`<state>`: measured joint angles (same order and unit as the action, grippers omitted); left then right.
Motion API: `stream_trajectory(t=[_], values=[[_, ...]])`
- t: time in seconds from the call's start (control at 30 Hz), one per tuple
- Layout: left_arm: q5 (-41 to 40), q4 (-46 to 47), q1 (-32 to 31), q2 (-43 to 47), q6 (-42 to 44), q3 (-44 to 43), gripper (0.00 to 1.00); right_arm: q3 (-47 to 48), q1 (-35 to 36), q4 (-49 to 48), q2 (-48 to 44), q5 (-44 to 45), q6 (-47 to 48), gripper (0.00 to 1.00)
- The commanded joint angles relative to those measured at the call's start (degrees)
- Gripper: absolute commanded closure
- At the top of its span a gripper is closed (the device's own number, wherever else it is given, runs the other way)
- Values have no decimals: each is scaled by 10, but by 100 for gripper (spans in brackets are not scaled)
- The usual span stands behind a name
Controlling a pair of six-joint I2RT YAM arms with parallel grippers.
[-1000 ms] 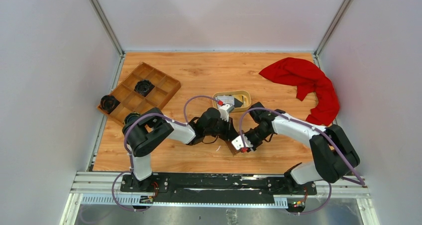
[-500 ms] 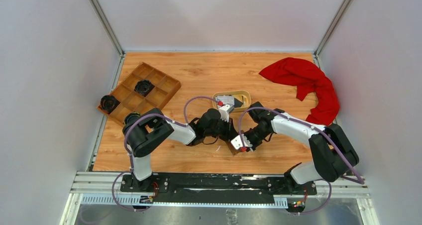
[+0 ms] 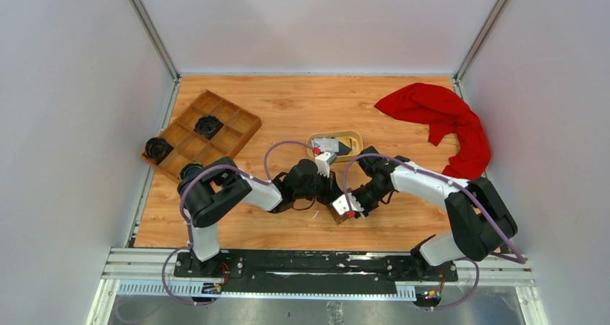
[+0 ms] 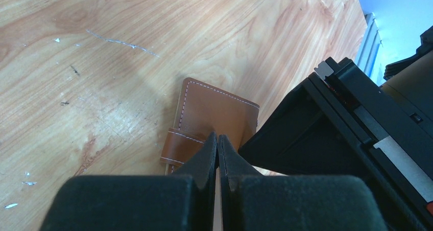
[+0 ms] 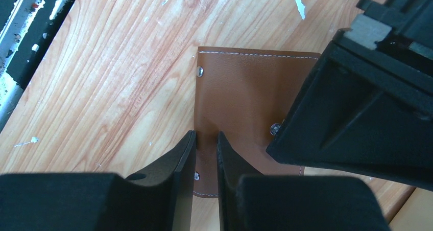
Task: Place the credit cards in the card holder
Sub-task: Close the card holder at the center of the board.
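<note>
The brown card holder (image 4: 217, 113) lies flat on the wooden table, its strap to the left. It also shows in the right wrist view (image 5: 245, 93) and as a brown sliver between the grippers in the top view (image 3: 334, 212). My left gripper (image 4: 218, 137) is shut, its tips resting on the holder beside the strap. My right gripper (image 5: 206, 135) stands over the holder's near right edge. Its jaws are a narrow gap apart with leather showing between them; I cannot tell whether they pinch it. A black credit card (image 3: 346, 149) lies in the oval tan dish (image 3: 357, 138).
A wooden compartment tray (image 3: 216, 120) with black round parts stands at the back left. A red cloth (image 3: 439, 116) lies at the back right. White walls enclose the table on three sides. The two wrists nearly touch over the holder.
My right gripper has hardly moved. The left gripper and the holder have hardly moved.
</note>
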<state>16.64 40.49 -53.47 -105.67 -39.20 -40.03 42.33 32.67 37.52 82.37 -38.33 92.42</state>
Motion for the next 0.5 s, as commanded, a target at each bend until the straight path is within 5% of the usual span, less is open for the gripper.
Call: stream_trajectory(t=[0.0,0.47], values=[[0,-39,-17,-7,-1,20,100,-3,12,-10,23,44,-9,79],[-34,-19,-35,-20,-8,48,100,5,16,-9,35,54,-27,81]])
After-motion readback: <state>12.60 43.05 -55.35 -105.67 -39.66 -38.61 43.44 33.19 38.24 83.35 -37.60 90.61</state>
